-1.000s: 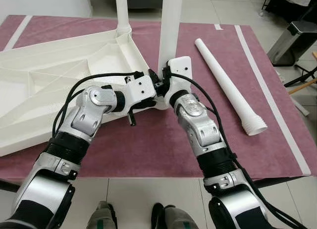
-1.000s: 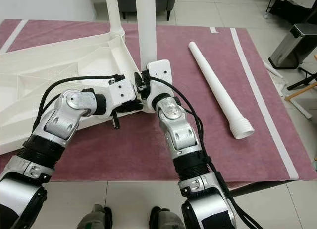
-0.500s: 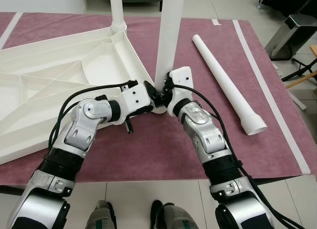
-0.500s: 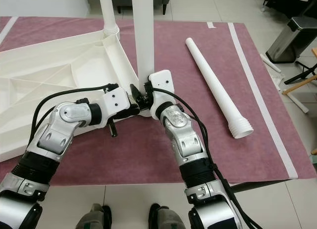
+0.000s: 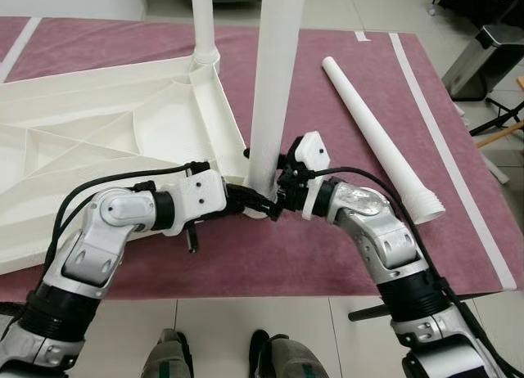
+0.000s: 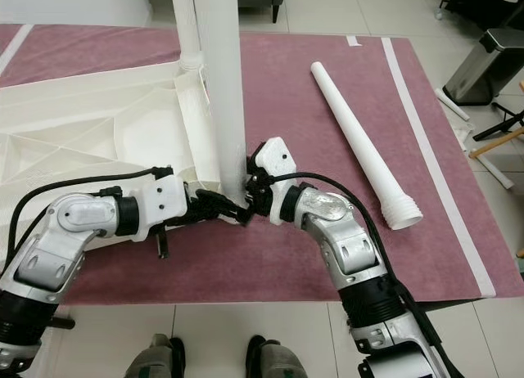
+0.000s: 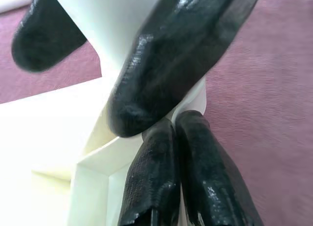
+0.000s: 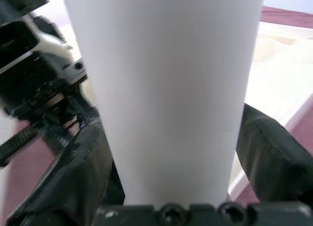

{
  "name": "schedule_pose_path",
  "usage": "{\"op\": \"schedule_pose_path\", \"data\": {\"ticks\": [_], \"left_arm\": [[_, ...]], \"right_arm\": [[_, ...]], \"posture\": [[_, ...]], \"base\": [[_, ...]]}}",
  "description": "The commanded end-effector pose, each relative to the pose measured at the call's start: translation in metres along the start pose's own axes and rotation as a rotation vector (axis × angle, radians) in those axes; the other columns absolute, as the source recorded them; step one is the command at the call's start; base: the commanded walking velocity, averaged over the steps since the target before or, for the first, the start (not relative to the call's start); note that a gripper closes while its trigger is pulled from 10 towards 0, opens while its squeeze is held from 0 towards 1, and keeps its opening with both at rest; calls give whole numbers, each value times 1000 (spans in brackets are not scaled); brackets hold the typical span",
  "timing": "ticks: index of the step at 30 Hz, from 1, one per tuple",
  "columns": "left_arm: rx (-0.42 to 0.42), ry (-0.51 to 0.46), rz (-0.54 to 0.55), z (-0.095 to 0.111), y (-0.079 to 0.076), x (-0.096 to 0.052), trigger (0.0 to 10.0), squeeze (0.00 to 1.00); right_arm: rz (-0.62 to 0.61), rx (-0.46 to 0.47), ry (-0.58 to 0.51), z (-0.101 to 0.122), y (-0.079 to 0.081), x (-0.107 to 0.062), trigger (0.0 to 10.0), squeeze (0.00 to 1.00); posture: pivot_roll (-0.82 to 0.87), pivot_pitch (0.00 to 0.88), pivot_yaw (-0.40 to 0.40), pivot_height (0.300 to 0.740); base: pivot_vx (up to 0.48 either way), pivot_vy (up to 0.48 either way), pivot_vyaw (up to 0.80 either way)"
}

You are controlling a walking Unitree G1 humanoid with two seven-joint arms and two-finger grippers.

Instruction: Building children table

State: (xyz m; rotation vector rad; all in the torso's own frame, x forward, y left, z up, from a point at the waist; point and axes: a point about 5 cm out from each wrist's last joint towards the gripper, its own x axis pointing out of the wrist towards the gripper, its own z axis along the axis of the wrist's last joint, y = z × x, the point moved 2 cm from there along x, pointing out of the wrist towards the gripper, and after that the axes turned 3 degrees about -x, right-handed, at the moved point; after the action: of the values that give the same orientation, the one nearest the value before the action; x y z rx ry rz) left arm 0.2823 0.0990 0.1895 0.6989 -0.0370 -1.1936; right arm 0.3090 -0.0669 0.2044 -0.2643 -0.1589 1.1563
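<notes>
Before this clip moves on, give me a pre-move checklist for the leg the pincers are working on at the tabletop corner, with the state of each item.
1. Right pincer around the upright white plastic table leg: ok; the right wrist view shows a finger on each side.
2. Left pincer at the leg's base: ok, its fingers sit at the corner socket.
3. Leg standing upright on the upturned white plastic tabletop: ok.
4. Leg fully seated in the socket: cannot tell, the joint is hidden by the fingers.
5. Second upright white leg at the far corner: ok, in place.
6. Loose white threaded leg on the maroon mat: ok, clear of both arms.
</notes>
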Motion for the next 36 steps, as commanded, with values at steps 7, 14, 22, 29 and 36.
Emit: {"op": "schedule_pose_path", "data": {"ticks": [7,14,22,29,36], "left_arm": [[59,-66,-48,17,-10,-17,0,0],[53,-70,-51,18,-12,-19,0,0],[43,-61,31,18,1,-11,0,0],[32,-33,141,14,23,3,0,0],[9,5,218,8,44,20,0,0]], "right_arm": [[174,-5,9,3,10,-8,4902,0],[216,31,-28,7,16,-6,0,0],[38,75,22,-8,9,6,0,0],[-219,87,118,-25,-3,18,0,0],[-435,109,193,-40,-6,23,0,0]], "posture": [[129,137,-36,740],[131,139,-37,740],[128,146,-38,740],[123,157,-37,740],[118,163,-32,740]], "base": [[0,0,0],[0,0,0],[0,0,0],[0,0,0],[0,0,0]]}}
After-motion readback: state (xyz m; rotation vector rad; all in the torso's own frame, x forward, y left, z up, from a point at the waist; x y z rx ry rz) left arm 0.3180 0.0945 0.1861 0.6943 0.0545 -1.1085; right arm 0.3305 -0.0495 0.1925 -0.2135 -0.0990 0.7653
